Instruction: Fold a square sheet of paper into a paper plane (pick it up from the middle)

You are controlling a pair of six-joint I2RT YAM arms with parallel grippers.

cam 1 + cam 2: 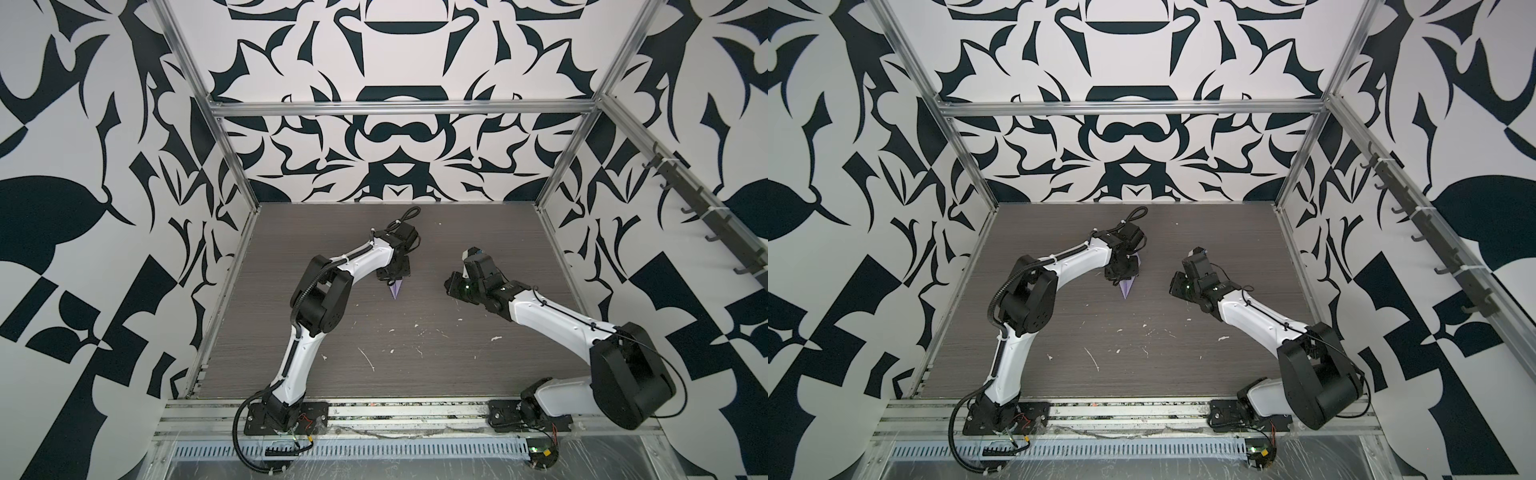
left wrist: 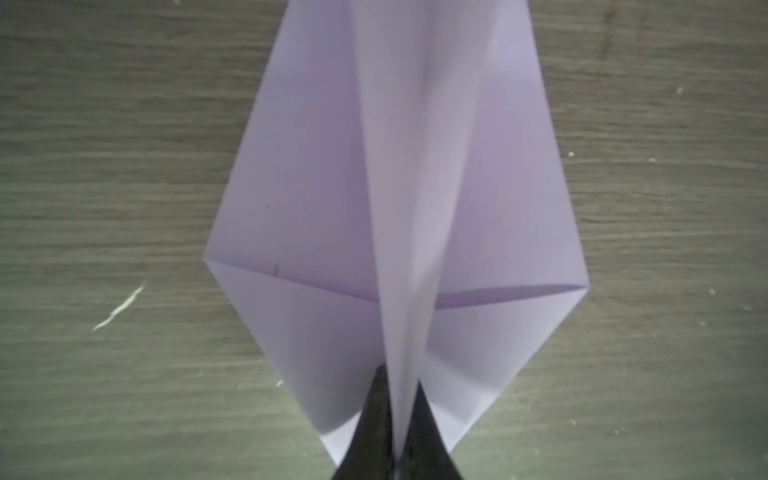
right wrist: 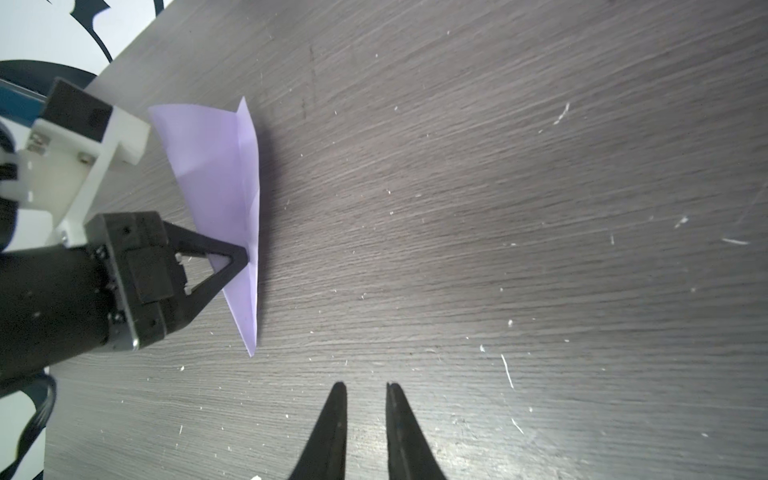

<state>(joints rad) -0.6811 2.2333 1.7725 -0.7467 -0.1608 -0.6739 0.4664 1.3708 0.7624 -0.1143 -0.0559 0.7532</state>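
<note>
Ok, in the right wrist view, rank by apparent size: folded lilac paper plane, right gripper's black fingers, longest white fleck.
1. Lilac paper plane
2. Black fingers of the right gripper, enlarged by sitting nearest the lens
3. White fleck

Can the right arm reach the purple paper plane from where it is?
Probably yes. Only bare table lies between the right arm and the paper plane, though the left arm pinches its middle fold in its jaws.

Matte creased paper plane (image 2: 316,199), wood-grain table (image 3: 540,166), perhaps laminate, scuffed, brushed metal frame (image 1: 374,109)
</note>
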